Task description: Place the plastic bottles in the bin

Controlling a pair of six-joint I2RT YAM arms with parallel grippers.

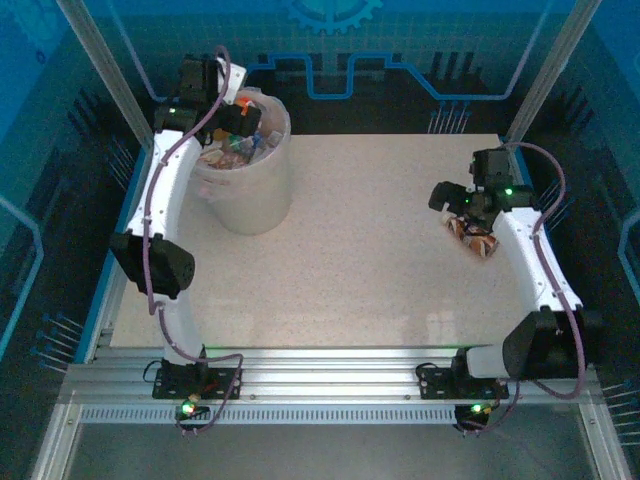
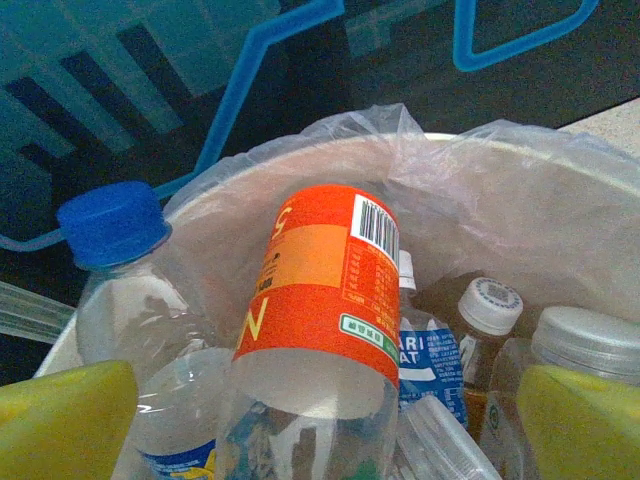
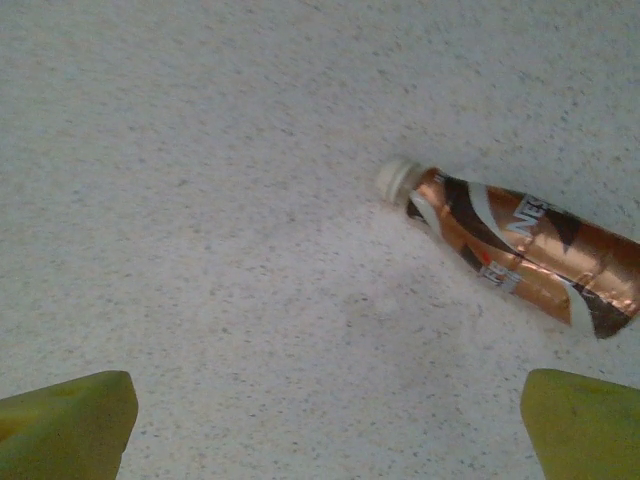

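Orange-labelled bottle (image 2: 325,290) leans high on the heap in the bin (image 2: 300,165) below the spread left end effector (image 2: 320,425) and could tip out; the brown bottle (image 3: 520,250), lying on the tabletop (image 3: 200,200) ahead of the spread right end effector (image 3: 325,425), could roll if nudged off-centre.

Top camera over whole table (image 1: 370,260), left wrist close into bin (image 1: 255,205), right wrist close onto table

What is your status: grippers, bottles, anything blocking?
Left gripper open over bin, orange bottle inside. Right gripper open above brown bottle on table. Nothing blocking.
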